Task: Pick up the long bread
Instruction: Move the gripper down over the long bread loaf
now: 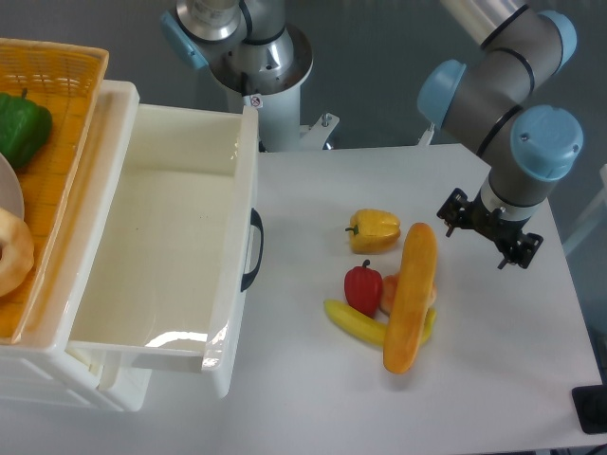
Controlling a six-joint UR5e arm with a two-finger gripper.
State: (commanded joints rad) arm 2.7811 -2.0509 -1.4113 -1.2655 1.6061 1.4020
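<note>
The long bread [411, 296], a smooth golden-orange loaf, lies slanted on the white table [313, 398]. Its lower half rests across a yellow banana [355, 321] and an orange item partly hidden under it. My gripper [487, 230] hangs under the blue-capped wrist, to the right of the loaf's upper end and apart from it. Seen from above, its black fingers [454, 211] are spread apart with nothing between them.
A red pepper [362, 287] and a yellow pepper [374, 230] lie just left of the loaf. A white open drawer [245, 190] with a black handle [253, 249] fills the left. Above it an orange basket [57, 142] holds a green pepper [21, 128].
</note>
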